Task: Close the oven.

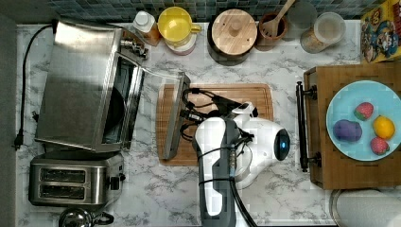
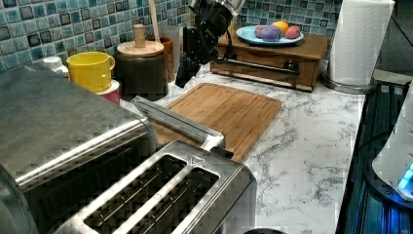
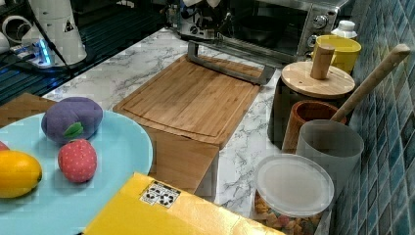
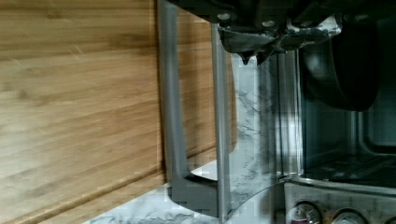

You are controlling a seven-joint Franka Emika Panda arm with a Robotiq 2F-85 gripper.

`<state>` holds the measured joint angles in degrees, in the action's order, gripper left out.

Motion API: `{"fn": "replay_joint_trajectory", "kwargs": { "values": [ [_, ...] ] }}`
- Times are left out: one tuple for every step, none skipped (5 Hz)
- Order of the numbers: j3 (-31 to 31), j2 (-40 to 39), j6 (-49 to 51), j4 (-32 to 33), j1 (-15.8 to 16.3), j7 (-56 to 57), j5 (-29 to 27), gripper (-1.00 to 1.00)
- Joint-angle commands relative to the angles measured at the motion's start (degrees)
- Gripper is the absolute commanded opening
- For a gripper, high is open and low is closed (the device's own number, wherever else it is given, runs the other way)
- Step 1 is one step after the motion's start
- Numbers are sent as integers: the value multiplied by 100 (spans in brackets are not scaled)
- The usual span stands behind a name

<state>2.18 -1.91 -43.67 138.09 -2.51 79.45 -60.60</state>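
Oven (image 1: 80, 85) sits at the top view's left on the marble counter (image 1: 156, 198), black cord (image 1: 23, 85) running down its outer side. Door (image 1: 158, 109) is dropped fully open, glass pane flat, far edge lying over the near edge of the board (image 1: 236, 94). Bar handle (image 1: 176, 118) runs along that edge; in the right view it stands just above the wood (image 3: 227, 68). A dark pan (image 4: 341, 70) is inside the cavity; knobs (image 4: 303, 214) show on the front panel.

Gripper (image 1: 189, 111) hangs over the board just beside the handle, on the side away from the oven. In the left view it (image 2: 187, 70) is above the board (image 2: 224, 109), apart from the wood and not touching the handle (image 2: 178, 119). Fingers: pressed together; the wrist view shows only the dark tips (image 4: 254, 53) near the door's edge, nothing between them.

Toaster (image 1: 71, 182) stands tight against the oven at the top view's lower left, kettle (image 1: 80, 218) below it. Along the tiled wall: yellow mug (image 1: 176, 23), canister with wooden lid (image 1: 233, 30), cup holding a spoon (image 1: 273, 26). At the top view's right, a wooden box (image 1: 340, 175) carries a blue plate (image 1: 340, 109) of toy fruit.
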Motion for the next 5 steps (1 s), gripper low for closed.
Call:
{"fn": "replay_joint_trajectory", "kwargs": {
  "values": [
    [189,-119,-84,-153,-77,887,-975,-100],
    [174,-368,-152,-222,-34,975,-931,-100],
    [112,-725,71,-447,38,1044,-876,-100],
    [56,-882,-80,-505,55,1288,-1220,-100],
    [13,-717,-182,-354,-16,1923,-1835,-100]
  ]
}}
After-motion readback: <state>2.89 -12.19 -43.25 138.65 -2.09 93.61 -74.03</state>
